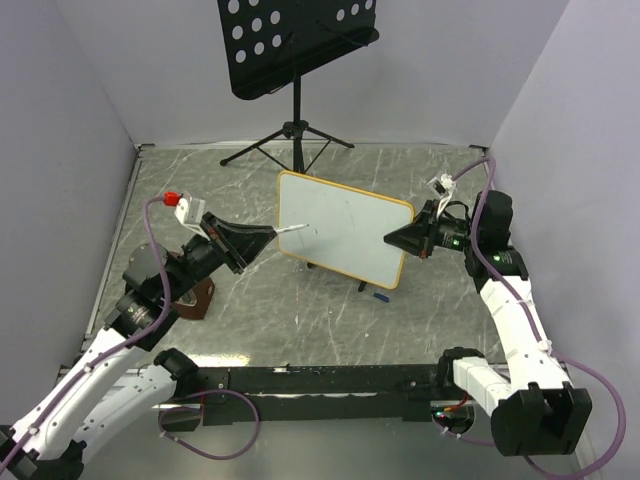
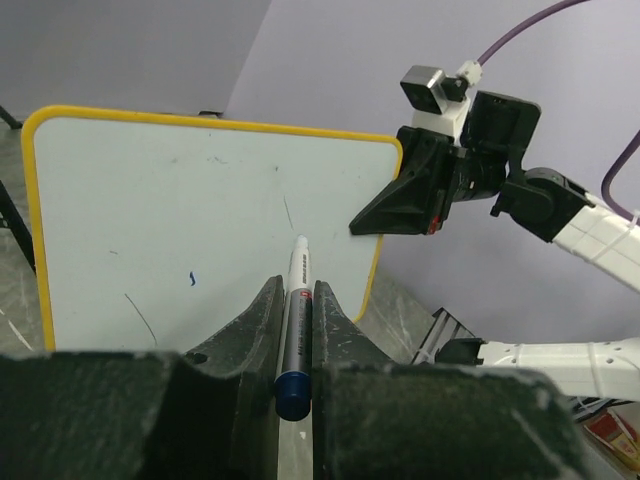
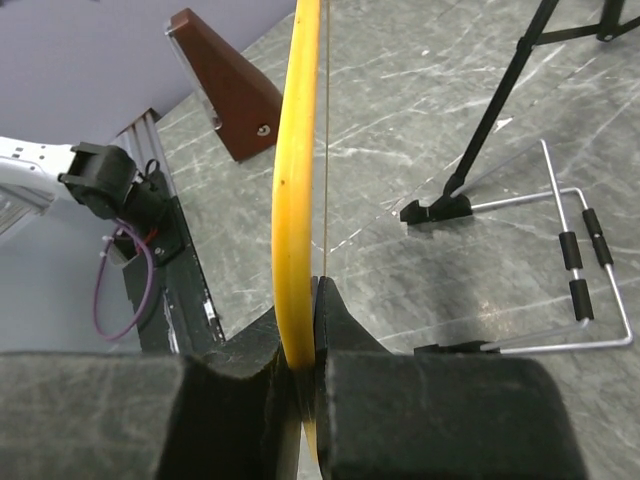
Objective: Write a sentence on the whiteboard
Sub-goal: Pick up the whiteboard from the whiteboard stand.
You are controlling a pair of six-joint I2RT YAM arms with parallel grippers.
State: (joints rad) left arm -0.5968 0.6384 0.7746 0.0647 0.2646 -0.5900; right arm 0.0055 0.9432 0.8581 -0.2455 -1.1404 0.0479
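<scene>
Top external view is showing the whiteboard [image 1: 345, 235] standing mid-table, tilted back, its long axis running from far left to near right and its white face turning toward the left arm. The left gripper [image 1: 272, 232] is clamping a marker [image 1: 292, 229] whose tip is pointing right, onto the board's left part. The right gripper [image 1: 392, 240] is pinching the board's right edge. A black perforated music stand [image 1: 290, 40] is standing behind, a brown wedge [image 1: 203, 298] is lying by the left arm, and a small blue piece [image 1: 380, 296] is lying just before the board.

Left wrist view is showing what the top one is not: the marker [image 2: 297, 300] is lying lengthwise between the closed fingers, blue end toward the camera, white tip at the board; whether it is touching cannot be told. A short blue stroke [image 2: 192, 279] is sitting on the white face.

Right wrist view is looking along the board's yellow rim [image 3: 295, 150], edge-on, running straight away from the camera, with the jaws closing tightly on it. A wire easel [image 3: 580, 270] is lying on the table behind.
</scene>
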